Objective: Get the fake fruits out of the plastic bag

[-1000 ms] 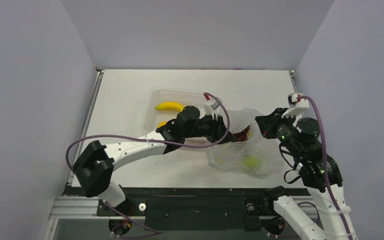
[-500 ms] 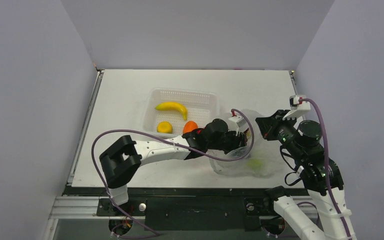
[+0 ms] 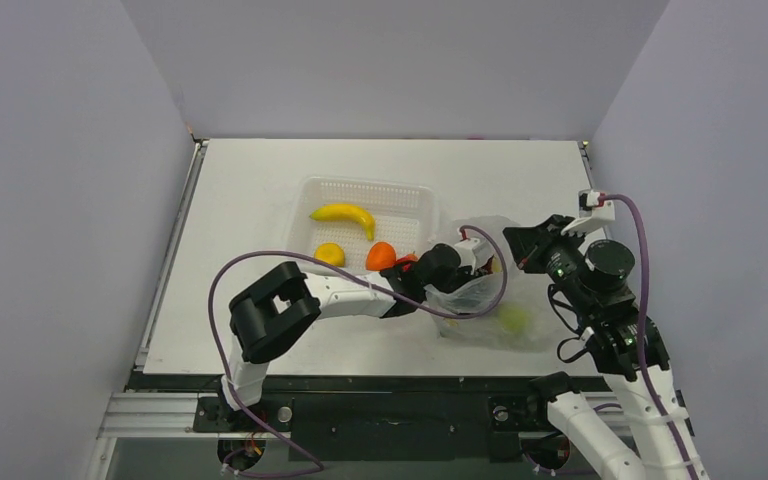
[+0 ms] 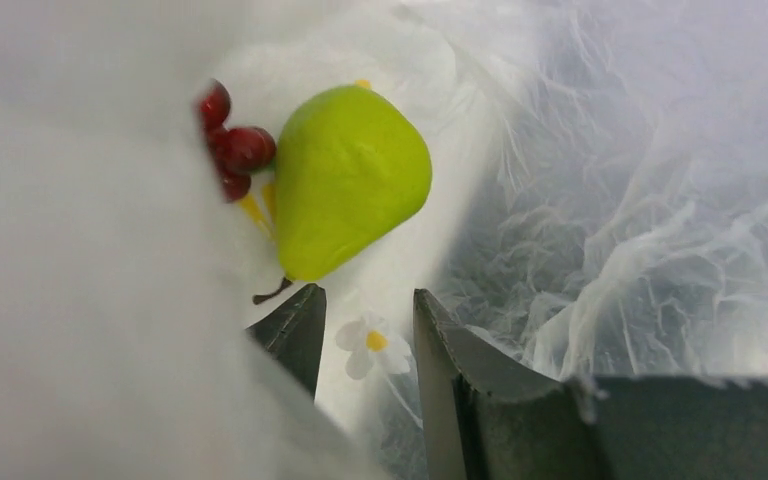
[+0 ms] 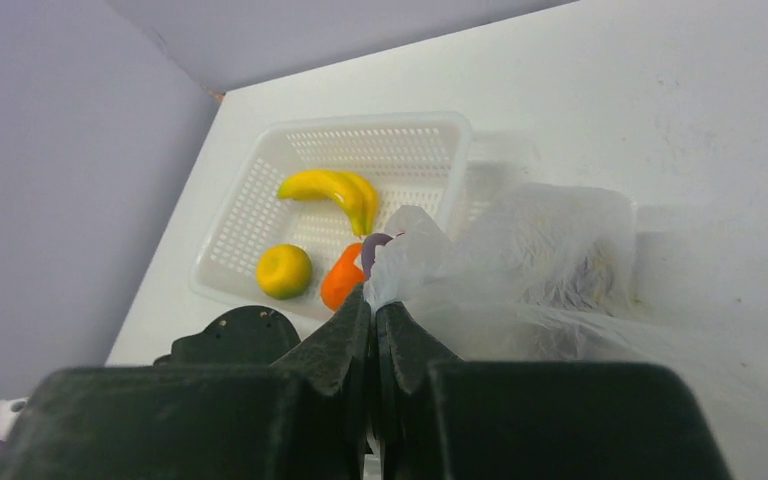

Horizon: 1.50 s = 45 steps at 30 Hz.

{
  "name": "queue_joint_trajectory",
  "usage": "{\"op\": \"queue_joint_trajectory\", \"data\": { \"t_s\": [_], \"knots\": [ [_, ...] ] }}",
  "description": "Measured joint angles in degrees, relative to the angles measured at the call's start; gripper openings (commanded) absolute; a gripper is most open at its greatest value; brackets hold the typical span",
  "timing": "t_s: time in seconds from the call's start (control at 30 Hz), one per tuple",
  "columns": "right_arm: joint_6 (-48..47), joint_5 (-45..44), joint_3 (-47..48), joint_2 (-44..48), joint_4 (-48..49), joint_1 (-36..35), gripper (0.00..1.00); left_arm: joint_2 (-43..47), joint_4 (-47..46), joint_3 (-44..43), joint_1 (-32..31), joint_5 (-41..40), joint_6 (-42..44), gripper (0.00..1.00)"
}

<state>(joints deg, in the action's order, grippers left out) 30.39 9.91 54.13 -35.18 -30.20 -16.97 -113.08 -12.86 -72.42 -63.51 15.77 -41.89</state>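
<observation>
Jaws of the left gripper (image 4: 366, 300) stand partly apart, holding nothing, deep inside the plastic bag (image 5: 550, 260), a clear, crinkled film sack printed with a small white flower (image 4: 365, 338). Just past the fingertips lies the smooth green pear (image 4: 350, 180), touching glossy dark red grapes (image 4: 235, 150). The right gripper (image 5: 372, 295) is pinched tight on a gathered tuft of the bag's rim. Beside the bag, the white perforated basket (image 3: 365, 183) holds the curved banana (image 3: 343, 214), a round yellow fruit (image 3: 330, 254) and the orange (image 3: 381, 256). A second ago the left arm lay across the basket, hiding the orange; it has since swung into the bag, which is now bunched narrower
</observation>
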Motion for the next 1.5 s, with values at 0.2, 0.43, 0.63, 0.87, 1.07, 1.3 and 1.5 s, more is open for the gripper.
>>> {"op": "queue_joint_trajectory", "data": {
  "t_s": [0.2, 0.43, 0.63, 0.87, 1.07, 1.3, 1.5],
  "knots": [
    [6.64, 1.05, 0.66, -5.55, 7.63, 0.0, 0.0, 0.24, -1.7, 0.0, 4.92, 2.16, -1.16, 0.37],
    [12.02, 1.42, 3.34, -8.72, 12.59, 0.0, 0.0, 1.01, -0.76, -2.89, 9.68, 4.31, -0.9, 0.4],
    [12.83, 0.42, -0.52, -2.73, 13.22, 0.0, 0.0, 1.4, -0.61, -3.54, 8.74, 5.97, -0.7, 0.49],
    [12.31, -0.5, -4.44, 2.64, 9.44, 0.02, 0.0, 0.11, 1.25, -3.48, 4.98, 6.75, 2.03, 0.62],
    [11.13, -0.7, -4.44, 3.06, 6.8, 0.04, 0.0, -0.35, 6.27, -3.39, 0.61, 4.5, 6.75, 0.68],
    [10.54, -0.7, -4.44, 4.11, 4.66, 0.04, 0.0, -0.87, 7.91, -2.97, -1.51, 0.0, 7.96, 0.7],
    [10.58, -0.7, -4.44, 5.77, 2.6, 0.04, 0.0, -4.68, 7.15, -5.09, -2.14, -6.29, 4.59, 0.72]
  ]
}}
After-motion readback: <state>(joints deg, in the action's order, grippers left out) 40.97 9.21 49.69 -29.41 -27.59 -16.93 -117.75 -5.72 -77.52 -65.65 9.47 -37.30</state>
